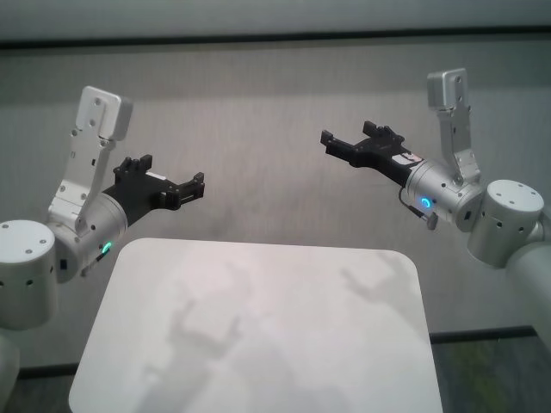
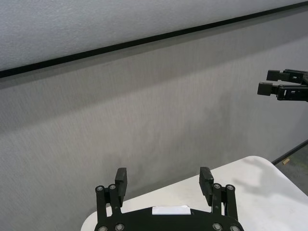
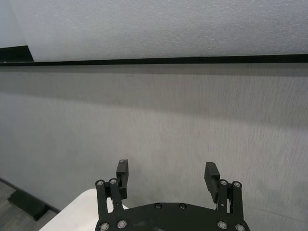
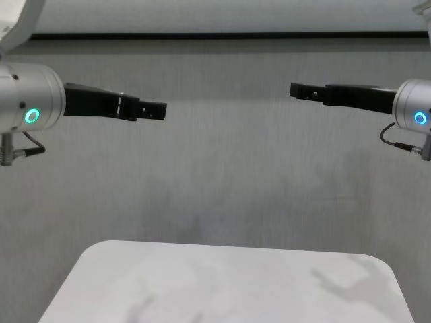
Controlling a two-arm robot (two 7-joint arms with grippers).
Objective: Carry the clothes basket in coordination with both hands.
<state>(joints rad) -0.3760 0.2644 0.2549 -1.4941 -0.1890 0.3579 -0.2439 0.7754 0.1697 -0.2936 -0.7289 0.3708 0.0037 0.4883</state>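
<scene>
The clothes basket is out of view in every picture. My left gripper (image 1: 191, 189) is open and empty, held in the air over the far left corner of the white table (image 1: 258, 344). My right gripper (image 1: 344, 138) is open and empty, held higher, beyond the table's far right corner. The two grippers point inward toward each other with a wide gap between them, as the chest view shows for the left (image 4: 158, 111) and the right (image 4: 296, 89). Each wrist view shows its own fingers spread, left (image 2: 163, 175) and right (image 3: 167, 168).
A grey wall with a dark horizontal strip (image 1: 275, 39) stands behind the table. The table has rounded corners and its top (image 4: 236, 282) carries only the arms' shadows. Dark floor (image 1: 491, 370) shows to the right of the table.
</scene>
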